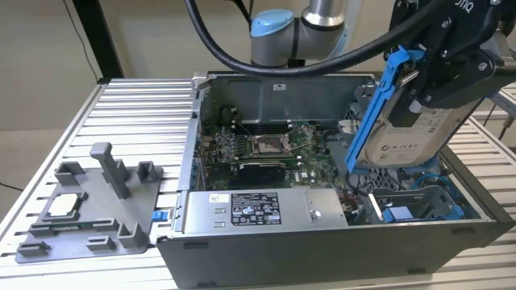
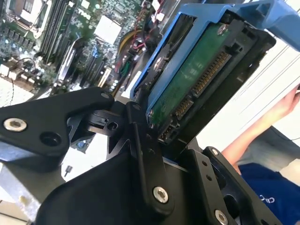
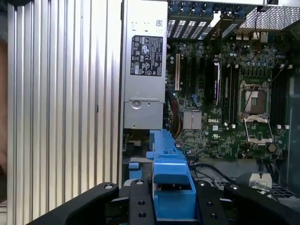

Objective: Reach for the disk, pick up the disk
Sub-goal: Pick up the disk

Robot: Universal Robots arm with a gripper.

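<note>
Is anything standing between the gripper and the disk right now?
Nothing visible does. The gripper is already shut on the disk, holding it tilted above the open computer case, clear of the drive bay.

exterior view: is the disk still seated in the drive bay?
No. The disk hangs tilted in the air above the open computer case, clamped in the pincer, clear of the blue drive bay below.

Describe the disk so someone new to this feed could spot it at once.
Find the open computer case on the ribbed metal table, then look above its end on the exterior view's right. There the gripper holds the disk tilted above the case: a silver-grey, white-labelled slab in a blue bracket, unlike the blue drive-bay parts below.
</note>
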